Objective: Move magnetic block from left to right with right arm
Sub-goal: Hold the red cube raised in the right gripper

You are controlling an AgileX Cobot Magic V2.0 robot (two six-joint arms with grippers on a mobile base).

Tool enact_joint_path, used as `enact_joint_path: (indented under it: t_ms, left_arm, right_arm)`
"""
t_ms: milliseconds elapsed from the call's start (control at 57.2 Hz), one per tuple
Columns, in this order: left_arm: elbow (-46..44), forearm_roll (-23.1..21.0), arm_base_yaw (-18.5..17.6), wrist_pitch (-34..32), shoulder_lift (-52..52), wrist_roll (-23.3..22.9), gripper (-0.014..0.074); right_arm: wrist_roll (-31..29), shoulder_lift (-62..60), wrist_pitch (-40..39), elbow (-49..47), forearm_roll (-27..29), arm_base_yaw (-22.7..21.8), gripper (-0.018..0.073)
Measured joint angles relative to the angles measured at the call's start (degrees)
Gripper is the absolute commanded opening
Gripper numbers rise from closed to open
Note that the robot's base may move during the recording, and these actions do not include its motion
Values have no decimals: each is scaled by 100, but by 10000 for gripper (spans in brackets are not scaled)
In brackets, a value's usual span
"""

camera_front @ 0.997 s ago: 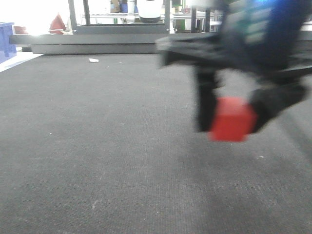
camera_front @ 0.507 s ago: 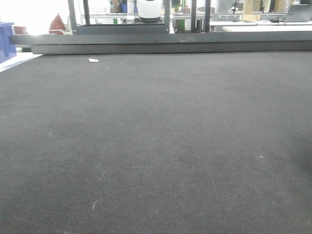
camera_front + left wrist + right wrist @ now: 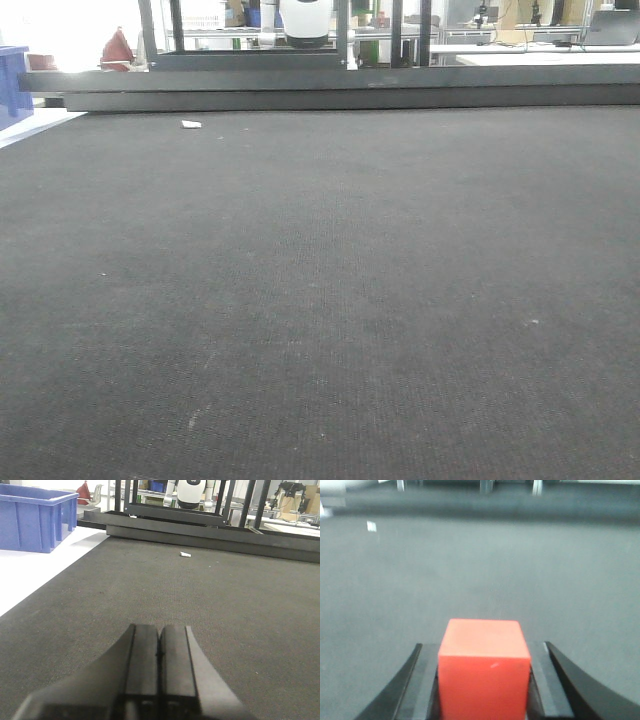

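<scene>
The magnetic block [image 3: 484, 670], a small bright-red cube, fills the bottom middle of the right wrist view. My right gripper [image 3: 484, 652] is shut on it, one black finger pressed against each side. It hangs over dark grey matting. In the left wrist view my left gripper [image 3: 160, 635] is shut with nothing between its fingers, well above the same mat. The front-facing view shows neither gripper and no block, only the mat [image 3: 320, 300].
A blue plastic crate [image 3: 32, 515] stands on a white surface at the far left. A small white scrap [image 3: 185, 554] lies on the mat near its far edge, also seen as white scrap [image 3: 191, 124]. A dark metal frame [image 3: 330, 85] borders the back.
Two seconds ago the right gripper with the red block was in the front-facing view at the right. It has since left that view, which has stayed bare for the last half second.
</scene>
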Motion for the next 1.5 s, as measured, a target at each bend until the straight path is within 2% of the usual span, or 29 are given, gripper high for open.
enact_joint_path:
  t_ms: [280,1503]
  left_arm:
    - [0,0,0,0,0,0,-126]
    - [0,0,0,0,0,0,-126]
  right_arm:
    - [0,-867,-38,80,-26,0,258]
    - [0,-878,-38,80,-35,0,258]
